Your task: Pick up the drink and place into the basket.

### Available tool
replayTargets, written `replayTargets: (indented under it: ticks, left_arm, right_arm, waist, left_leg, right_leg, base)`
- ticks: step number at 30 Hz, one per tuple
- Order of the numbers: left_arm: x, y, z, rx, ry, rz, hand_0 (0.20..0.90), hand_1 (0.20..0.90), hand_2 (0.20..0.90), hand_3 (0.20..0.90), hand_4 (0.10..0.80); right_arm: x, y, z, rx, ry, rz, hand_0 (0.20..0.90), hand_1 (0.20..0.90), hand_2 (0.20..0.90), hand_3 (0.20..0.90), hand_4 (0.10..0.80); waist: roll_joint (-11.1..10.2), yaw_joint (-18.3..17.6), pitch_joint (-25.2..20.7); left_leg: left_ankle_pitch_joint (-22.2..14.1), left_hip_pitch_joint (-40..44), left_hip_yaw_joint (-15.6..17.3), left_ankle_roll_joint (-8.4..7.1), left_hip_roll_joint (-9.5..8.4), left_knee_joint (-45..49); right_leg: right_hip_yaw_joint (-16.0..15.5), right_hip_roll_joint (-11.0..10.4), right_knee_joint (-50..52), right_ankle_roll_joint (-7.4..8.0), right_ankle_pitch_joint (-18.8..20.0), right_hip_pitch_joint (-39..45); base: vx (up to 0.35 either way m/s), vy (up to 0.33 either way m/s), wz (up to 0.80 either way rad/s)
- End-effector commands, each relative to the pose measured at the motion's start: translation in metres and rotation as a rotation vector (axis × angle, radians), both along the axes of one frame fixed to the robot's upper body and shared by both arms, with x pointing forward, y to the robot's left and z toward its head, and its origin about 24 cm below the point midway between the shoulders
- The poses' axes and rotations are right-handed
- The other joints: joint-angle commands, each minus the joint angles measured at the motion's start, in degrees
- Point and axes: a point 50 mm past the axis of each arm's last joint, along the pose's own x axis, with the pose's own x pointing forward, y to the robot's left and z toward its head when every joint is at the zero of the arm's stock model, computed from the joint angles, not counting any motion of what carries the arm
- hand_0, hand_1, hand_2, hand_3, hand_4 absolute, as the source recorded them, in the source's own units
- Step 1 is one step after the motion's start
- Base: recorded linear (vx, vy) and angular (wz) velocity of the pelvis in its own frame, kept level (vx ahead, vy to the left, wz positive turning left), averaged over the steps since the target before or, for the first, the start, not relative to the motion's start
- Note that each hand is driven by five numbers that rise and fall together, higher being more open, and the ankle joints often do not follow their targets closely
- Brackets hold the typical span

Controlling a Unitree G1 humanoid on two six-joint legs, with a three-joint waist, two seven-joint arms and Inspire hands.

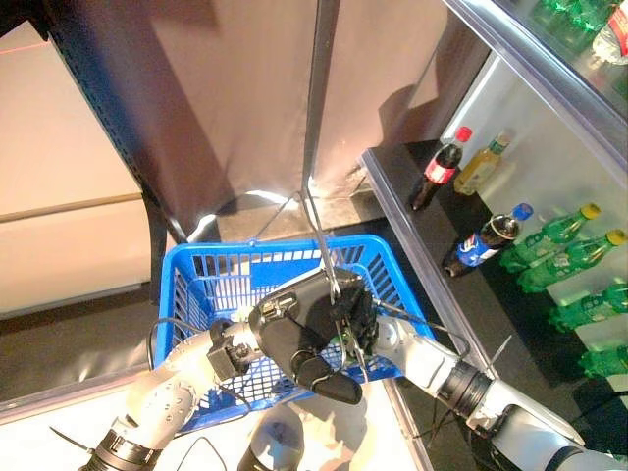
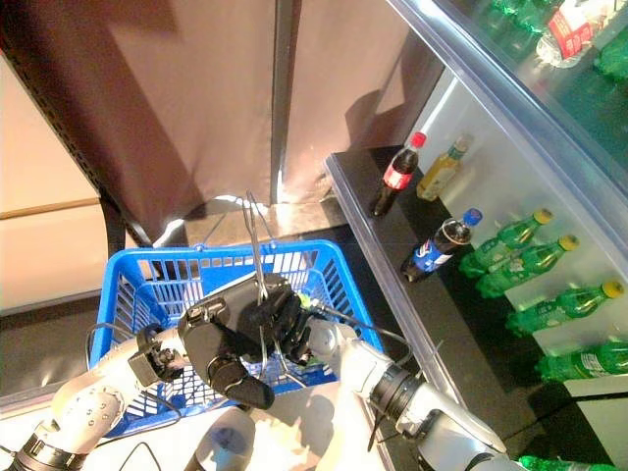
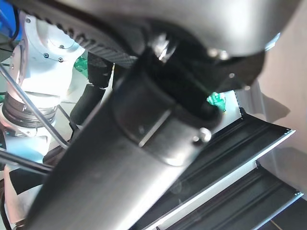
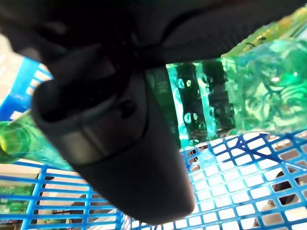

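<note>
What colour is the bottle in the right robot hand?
Green bottle, clearest in the right wrist view.

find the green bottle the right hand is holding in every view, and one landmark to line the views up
Left eye view: green bottle barely peeks out behind the right hand, over the blue basket.
Right eye view: only a yellow-green bit shows by the right hand, above the basket.
Left wrist view: cannot tell; a small green patch shows past the left hand.
Right wrist view: clear green body fills the upper right, over the blue mesh.
Shared landmark: the blue basket.
</note>
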Motion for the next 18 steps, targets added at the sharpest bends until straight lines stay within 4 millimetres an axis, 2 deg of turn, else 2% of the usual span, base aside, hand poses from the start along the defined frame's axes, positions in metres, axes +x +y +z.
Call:
replayTargets:
  ticks: [1, 16, 17, 18]
  left_arm:
    - [-0.042, -0.044, 0.094, -0.458, -0.494, -0.462, 0.3, 0.3, 0.3, 0.2, 0.1]
    - [-0.044, -0.047, 0.098, -0.47, -0.505, -0.497, 0.3, 0.3, 0.3, 0.2, 0.1]
    - [-0.044, -0.047, 0.098, -0.47, -0.505, -0.498, 0.3, 0.3, 0.3, 0.2, 0.1]
    - [-0.045, -0.048, 0.098, -0.47, -0.506, -0.499, 0.3, 0.3, 0.3, 0.2, 0.1]
  right_arm:
    - [-0.002, 0.05, 0.049, 0.11, -0.197, 0.22, 0.3, 0.3, 0.3, 0.2, 0.1]
    - [-0.008, 0.061, 0.031, 0.046, -0.173, 0.256, 0.302, 0.302, 0.302, 0.203, 0.103]
    - [-0.009, 0.062, 0.03, 0.042, -0.171, 0.257, 0.38, 0.38, 0.38, 0.293, 0.193]
    - [-0.009, 0.062, 0.029, 0.041, -0.169, 0.257, 0.516, 0.516, 0.516, 0.453, 0.353]
  waist:
    - [1.2, 0.8, -13.5]
    - [1.2, 1.3, -13.9]
    - [1.2, 1.4, -13.9]
    - [1.2, 1.3, -13.9]
  left_leg:
    - [-2.0, 3.6, -5.6, -0.19, 0.69, -2.3]
    - [-2.0, 3.4, -6.3, -0.04, 0.22, -2.3]
    - [-2.1, 3.4, -6.2, 0.0, 0.19, -2.3]
    - [-2.1, 3.4, -6.3, 0.01, 0.18, -2.3]
  right_leg:
    - [-1.4, 1.1, 6.8, -4.01, -0.6, -1.4]
    - [-1.5, 1.0, 6.7, -3.85, -0.5, -1.4]
    - [-1.6, 1.0, 6.7, -3.82, -0.5, -1.4]
    - [-1.6, 0.9, 6.7, -3.79, -0.5, -1.4]
  base:
    - [0.007, 0.005, 0.03]
    - [0.003, 0.003, 0.02]
    - [0.0, 0.0, 0.0]
    - [0.0, 0.0, 0.0]
